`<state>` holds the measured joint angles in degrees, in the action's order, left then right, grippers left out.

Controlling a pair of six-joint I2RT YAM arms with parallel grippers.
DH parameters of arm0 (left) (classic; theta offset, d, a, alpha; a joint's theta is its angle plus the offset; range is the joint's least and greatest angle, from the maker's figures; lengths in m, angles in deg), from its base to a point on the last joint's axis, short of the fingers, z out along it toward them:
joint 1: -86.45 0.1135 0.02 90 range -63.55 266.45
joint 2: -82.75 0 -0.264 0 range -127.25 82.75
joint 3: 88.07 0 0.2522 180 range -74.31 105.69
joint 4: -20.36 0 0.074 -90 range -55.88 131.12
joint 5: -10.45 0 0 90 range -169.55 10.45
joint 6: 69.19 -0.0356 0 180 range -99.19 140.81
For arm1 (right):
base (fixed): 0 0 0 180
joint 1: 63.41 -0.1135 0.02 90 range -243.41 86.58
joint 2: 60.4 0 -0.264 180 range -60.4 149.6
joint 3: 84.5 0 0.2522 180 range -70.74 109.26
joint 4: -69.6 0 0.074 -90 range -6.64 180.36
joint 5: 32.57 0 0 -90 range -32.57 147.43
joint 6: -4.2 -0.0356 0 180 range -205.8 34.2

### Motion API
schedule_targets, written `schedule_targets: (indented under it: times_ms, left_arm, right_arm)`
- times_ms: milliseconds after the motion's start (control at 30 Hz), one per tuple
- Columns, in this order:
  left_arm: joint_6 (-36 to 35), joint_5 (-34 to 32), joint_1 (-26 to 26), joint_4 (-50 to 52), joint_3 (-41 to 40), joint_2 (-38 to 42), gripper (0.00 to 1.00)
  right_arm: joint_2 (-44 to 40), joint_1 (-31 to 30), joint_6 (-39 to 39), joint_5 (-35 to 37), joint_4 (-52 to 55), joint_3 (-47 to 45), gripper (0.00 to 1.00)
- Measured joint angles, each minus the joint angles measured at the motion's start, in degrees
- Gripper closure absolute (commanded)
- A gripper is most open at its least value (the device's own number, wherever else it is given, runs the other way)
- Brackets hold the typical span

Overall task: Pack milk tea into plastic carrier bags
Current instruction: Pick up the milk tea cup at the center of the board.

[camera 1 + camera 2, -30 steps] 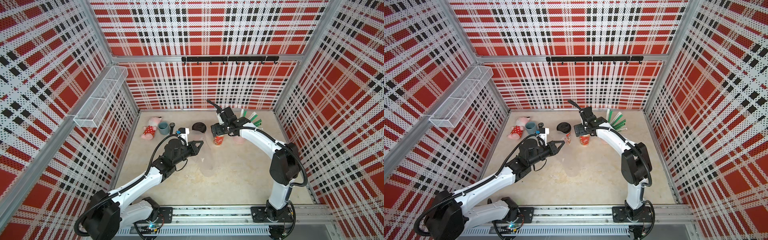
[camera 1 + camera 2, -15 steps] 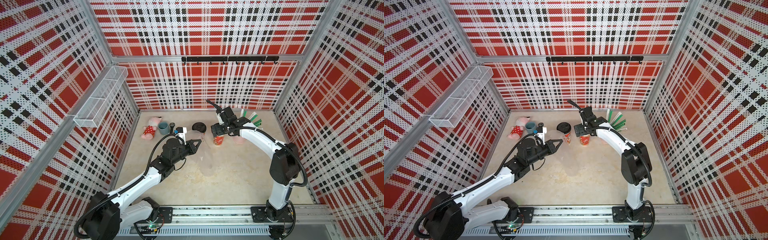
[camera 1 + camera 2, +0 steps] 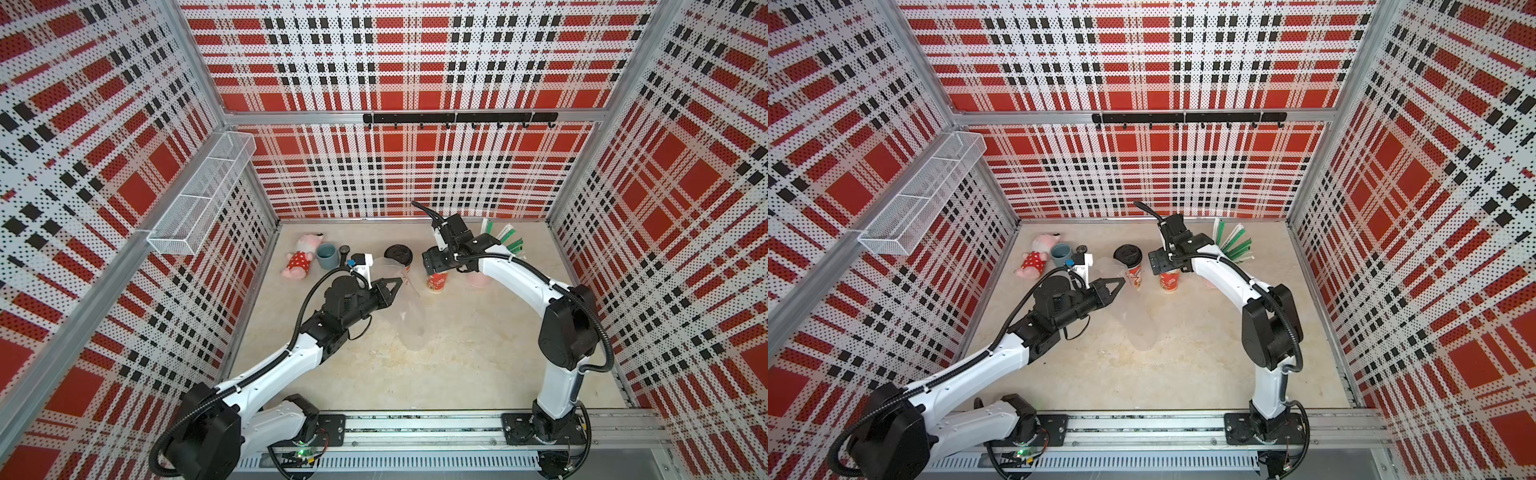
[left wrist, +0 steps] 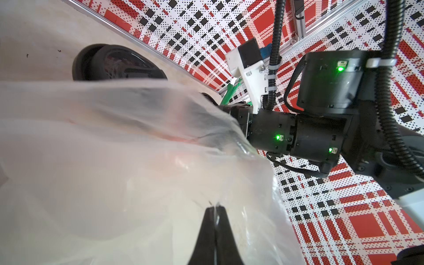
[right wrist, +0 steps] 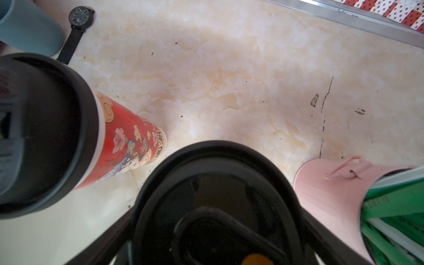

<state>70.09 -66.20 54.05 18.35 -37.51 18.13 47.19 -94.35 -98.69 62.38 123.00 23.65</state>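
Two red milk tea cups with black lids stand at the back middle. One cup [image 3: 398, 254] [image 3: 1128, 259] [image 5: 128, 137] is free. Over the other cup [image 3: 436, 282] [image 3: 1169, 280] my right gripper [image 3: 434, 262] [image 5: 218, 206] hangs open, its fingers on either side of the black lid [image 5: 218, 174]. My left gripper [image 3: 399, 282] [image 3: 1122, 281] [image 4: 214, 207] is shut on the film of a clear plastic carrier bag [image 3: 411, 316] [image 3: 1142, 324] [image 4: 114, 160]. The bag hangs just in front of the free cup and drapes down to the table.
A pink cup of green straws [image 3: 478, 278] [image 5: 332, 190] stands just right of the gripped-over cup. A grey-blue mug [image 3: 327, 255], a black watch [image 5: 80, 15] and a plush toy [image 3: 299, 259] lie at the back left. A wire basket [image 3: 199, 195] hangs on the left wall.
My left gripper has drifted slightly back and to the left with the bag. The right arm has not visibly moved.
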Motion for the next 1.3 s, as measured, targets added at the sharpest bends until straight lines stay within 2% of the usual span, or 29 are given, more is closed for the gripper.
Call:
schedule_targets:
  times_ms: [133, 333, 533, 767, 933, 1167, 1300]
  left_arm:
    - [0.0, 0.2, 0.0, -0.4, 0.0, -0.2, 0.97]
    - [0.0, 0.3, 0.2, -0.8, 0.0, -0.3, 0.97]
    - [0.0, 0.4, 0.5, -1.4, 0.0, -0.5, 0.97]
    - [0.1, 1.2, 0.7, -2.4, 0.3, -2.5, 0.97]
    - [0.1, 1.6, 1.0, -3.3, 2.0, -4.9, 0.97]
    - [0.3, 2.9, 1.2, -4.6, 4.2, -7.7, 0.98]
    - [0.4, 3.4, 1.2, -4.9, 4.9, -8.7, 0.98]
  right_arm:
    - [-0.2, 0.0, 0.1, -0.9, 0.1, 0.0, 0.12]
    - [-3.2, 0.0, 0.0, -2.7, 0.5, -0.8, 0.13]
    - [-10.6, 0.0, 0.2, -5.7, 1.8, -2.8, 0.14]
    - [-23.0, -0.9, 0.2, -8.5, 5.2, -3.8, 0.16]
    - [-29.0, -2.2, 1.2, -11.0, 8.2, 0.1, 0.16]
    - [-30.6, -3.3, 2.3, -15.4, 10.5, 6.0, 0.18]
    - [-30.7, -6.8, 2.9, -17.0, 10.6, 8.0, 0.18]
